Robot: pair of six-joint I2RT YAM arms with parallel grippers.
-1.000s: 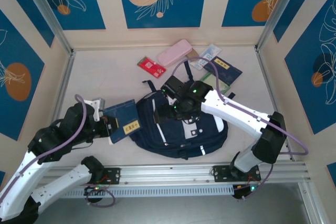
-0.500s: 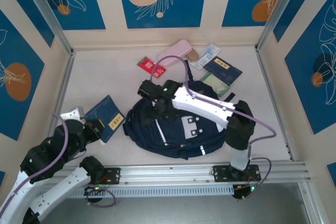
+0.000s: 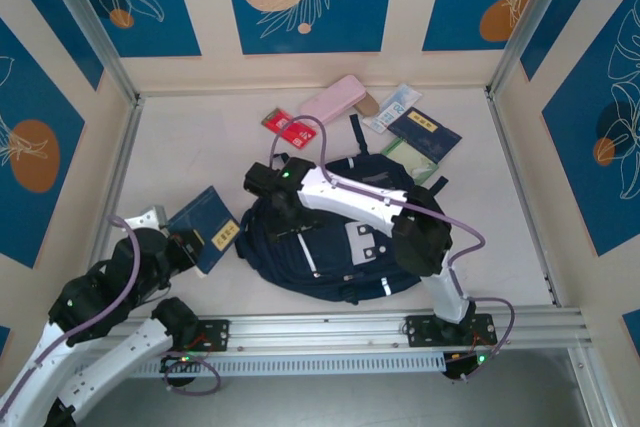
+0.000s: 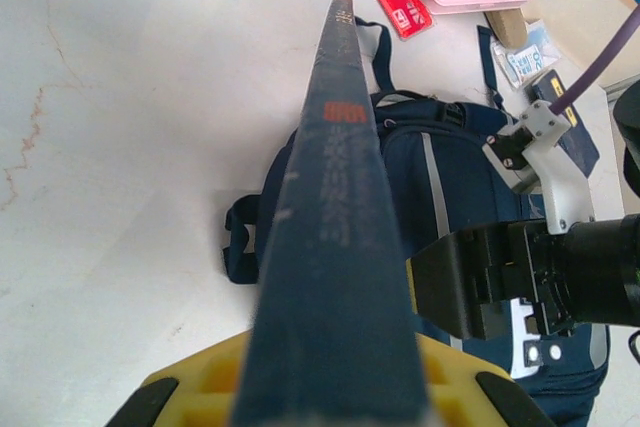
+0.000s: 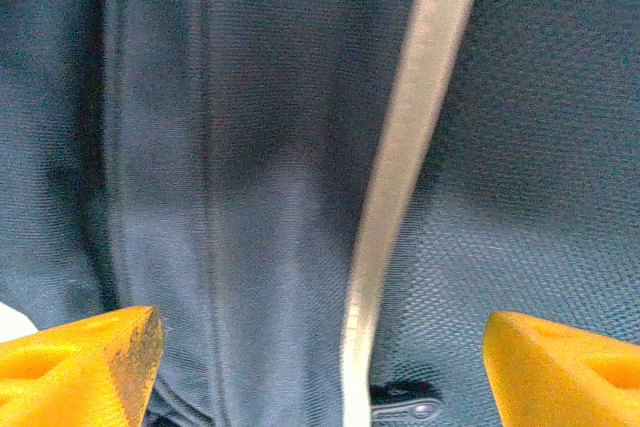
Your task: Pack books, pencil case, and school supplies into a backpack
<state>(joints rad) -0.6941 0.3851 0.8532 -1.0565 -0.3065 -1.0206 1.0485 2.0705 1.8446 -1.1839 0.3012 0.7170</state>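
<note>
The backpack (image 3: 350, 247) lies flat in the middle of the table (image 3: 190, 147), its white patch with dark dots facing up and its black straps trailing toward the far side. The left gripper (image 3: 188, 244) sits just left of it, near the front edge, its jaws clamped narrow on a navy book (image 3: 207, 227) with a pale label. In the left wrist view this book (image 4: 335, 247) stands edge-on between the yellow fingers (image 4: 190, 397), its far end pointing past the bag's left side.

The right gripper (image 3: 274, 209) reaches over from the right and hangs above the backpack's left half. In the right wrist view its two yellow fingertips (image 5: 80, 357) stand wide apart with nothing between them, close over navy fabric crossed by a white stripe (image 5: 420, 127) — whether they touch the cloth I cannot tell.

Beyond the bag, near the far wall, lie the small red book (image 3: 288, 127), the pink pencil case (image 3: 333, 99), the white-and-blue packet of school supplies (image 3: 395, 107) and a second navy book (image 3: 427, 132) — all outside the bag, on the table
</note>
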